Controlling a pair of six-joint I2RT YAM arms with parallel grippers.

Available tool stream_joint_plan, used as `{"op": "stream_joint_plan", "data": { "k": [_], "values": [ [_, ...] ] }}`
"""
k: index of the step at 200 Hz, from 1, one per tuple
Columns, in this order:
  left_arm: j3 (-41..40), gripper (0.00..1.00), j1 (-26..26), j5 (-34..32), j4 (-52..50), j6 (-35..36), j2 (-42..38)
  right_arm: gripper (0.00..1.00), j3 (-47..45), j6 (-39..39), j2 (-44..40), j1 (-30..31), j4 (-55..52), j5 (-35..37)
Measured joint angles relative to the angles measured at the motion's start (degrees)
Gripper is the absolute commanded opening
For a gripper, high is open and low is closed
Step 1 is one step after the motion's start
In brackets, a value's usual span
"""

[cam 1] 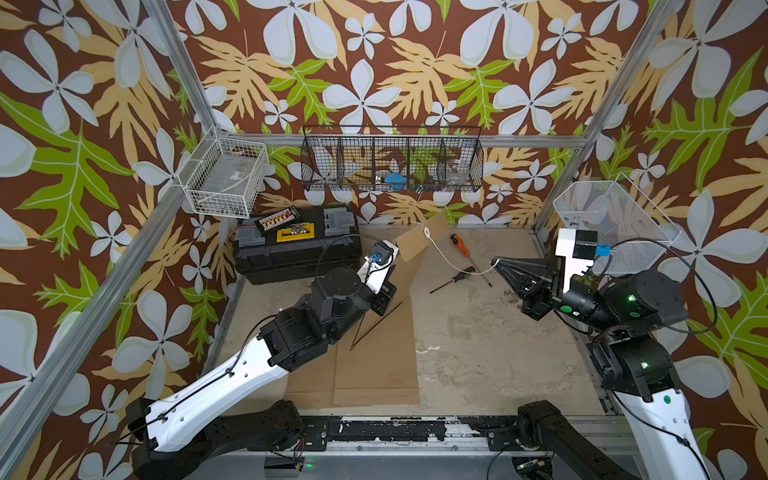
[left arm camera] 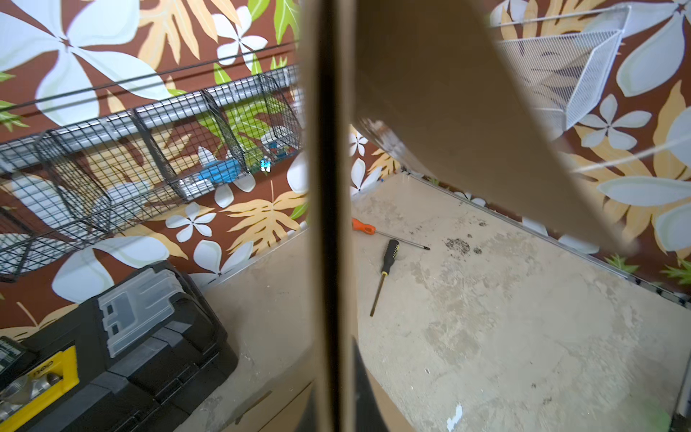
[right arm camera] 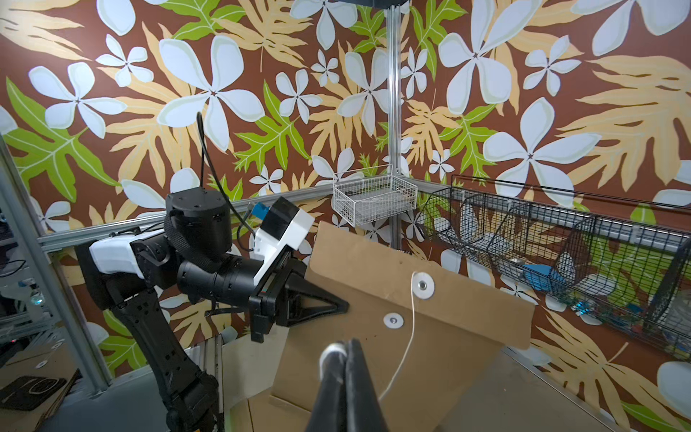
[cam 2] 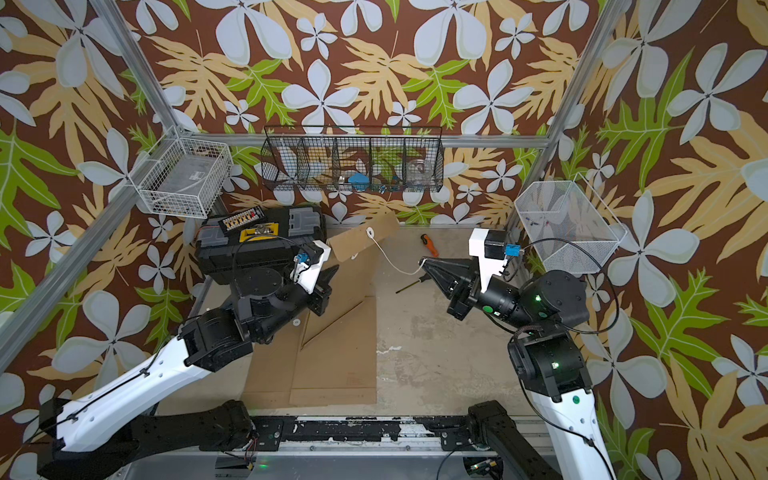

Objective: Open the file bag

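Note:
The file bag (cam 1: 382, 345) is a brown paper envelope, held up at a steep tilt. My left gripper (cam 2: 332, 274) is shut on the raised left edge (left arm camera: 329, 224), which runs between its jaws. The flap (cam 1: 424, 241) stands up and away from the bag body, its white button (right arm camera: 423, 286) apart from the lower button (right arm camera: 393, 320). A white string (cam 1: 446, 259) runs slack from the flap button to my right gripper (cam 1: 494, 262), which is shut on the string's end (right arm camera: 332, 351) to the right of the bag.
A black toolbox (cam 1: 299, 245) stands at the back left. An orange screwdriver (cam 1: 460, 244) and a black screwdriver (cam 1: 453, 280) lie on the table. Wire baskets (cam 1: 392, 160) (cam 1: 226, 176) (cam 1: 615, 224) hang on the walls. More brown sheets (cam 1: 307, 382) lie under the bag.

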Motion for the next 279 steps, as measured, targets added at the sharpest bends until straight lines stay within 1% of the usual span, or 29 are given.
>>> {"op": "stream_joint_plan", "data": {
  "k": [25, 62, 127, 190, 236, 257, 279],
  "values": [
    [-0.48, 0.0, 0.0, -2.49, 1.92, -0.15, -0.87, 0.0, -2.14, 0.02, -1.11, -0.02, 0.15, -2.62],
    [-0.79, 0.0, 0.0, -5.29, 4.72, -0.39, -2.95, 0.0, -3.82, -0.9, -2.43, 0.04, 0.02, -4.15],
    [-1.22, 0.0, 0.0, -9.07, 8.66, -1.27, -7.82, 0.0, -6.19, -2.75, -3.45, 0.04, -2.6, -4.07],
    [-1.64, 0.0, 0.02, -11.34, 9.97, -1.77, -10.8, 0.0, -7.98, -4.66, -3.58, 0.09, -5.11, -3.26],
    [-1.88, 0.0, 0.07, -11.52, 10.6, -2.73, -12.17, 0.0, -9.31, -6.01, -3.56, 0.09, -6.4, -1.51],
    [-1.9, 0.0, 0.07, -11.3, 10.84, -2.91, -12.7, 0.0, -9.31, -6.84, -3.19, 0.07, -7.82, 1.66],
    [-1.97, 0.0, 0.07, -11.19, 10.84, -2.91, -13.33, 0.0, -9.31, -7.3, -2.54, 0.09, -9.68, 6.62]
  ]
}}
